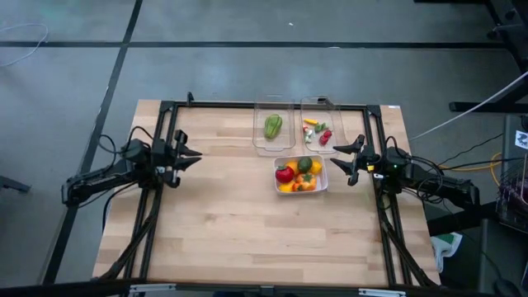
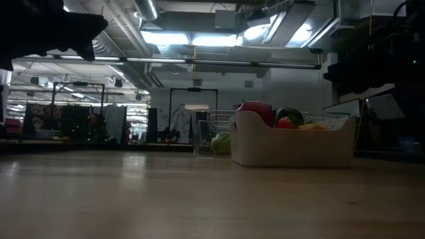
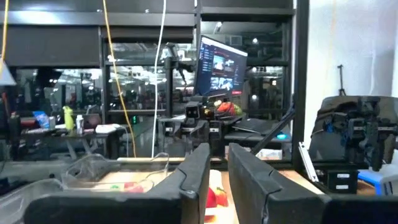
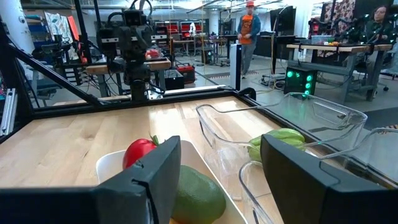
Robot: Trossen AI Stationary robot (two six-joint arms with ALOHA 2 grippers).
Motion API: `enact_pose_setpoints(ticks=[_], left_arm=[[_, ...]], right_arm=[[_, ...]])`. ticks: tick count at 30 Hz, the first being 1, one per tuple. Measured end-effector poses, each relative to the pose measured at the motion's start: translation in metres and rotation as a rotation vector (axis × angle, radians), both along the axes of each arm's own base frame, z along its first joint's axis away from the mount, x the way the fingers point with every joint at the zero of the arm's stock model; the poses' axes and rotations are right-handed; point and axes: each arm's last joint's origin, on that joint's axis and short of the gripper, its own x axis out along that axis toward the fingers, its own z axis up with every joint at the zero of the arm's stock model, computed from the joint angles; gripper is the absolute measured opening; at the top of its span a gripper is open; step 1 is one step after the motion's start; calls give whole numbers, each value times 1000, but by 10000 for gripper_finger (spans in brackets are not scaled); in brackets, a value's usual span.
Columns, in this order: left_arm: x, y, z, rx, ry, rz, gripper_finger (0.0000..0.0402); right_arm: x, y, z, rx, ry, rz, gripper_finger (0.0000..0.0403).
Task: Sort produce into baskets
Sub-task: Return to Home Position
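Wooden tabletop [image 1: 231,214], seen from above. The left claw [image 1: 196,156] hangs with its fingers only a slim gap apart, well away from every tub. The right claw [image 1: 353,160] is part open and empty. Just beside it, on the side facing the left claw, is the white tub [image 1: 323,186] of red, orange, yellow and green pieces. Past that tub stand two bins. The left clear bin [image 1: 257,140] holds the chayote [image 1: 273,125], and the right clear bin [image 1: 333,124], nearer the right claw, holds small bits [image 1: 318,130].

In the low view, a red piece [image 2: 255,109] tops the white tub [image 2: 292,149], with the chayote [image 2: 221,143] behind.

In the left wrist view, the left claw [image 3: 218,152] shows a narrow slit, and the red piece [image 3: 211,198] is seen through it.

In the right wrist view, the right claw [image 4: 221,146] is part open. Straight ahead are the white tub [image 4: 109,163], the red piece [image 4: 138,152] and a green piece [image 4: 199,196]. The chayote [image 4: 277,138] lies off to one side.
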Motion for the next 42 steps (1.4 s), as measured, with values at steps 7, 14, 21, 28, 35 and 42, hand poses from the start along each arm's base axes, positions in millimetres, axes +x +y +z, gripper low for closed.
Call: enact_pose_setpoints(ticks=[7,14,21,28,35,42], left_arm=[[1,2,-7,-45,68,43,35],[4,3,-22,-126,143,52,14],[5,0,-21,-139,143,12,9],[5,-6,-12,-145,51,-23,2],[6,-10,-12,-126,45,60,4],[7,-8,-14,-32,70,172,5]], right_arm=[[0,0,0,0,1,1,218],[0,0,0,0,1,7,218],[0,0,0,0,2,7,218],[0,0,0,0,2,7,218],[0,0,0,0,2,7,218],[0,0,0,1,3,7,218]])
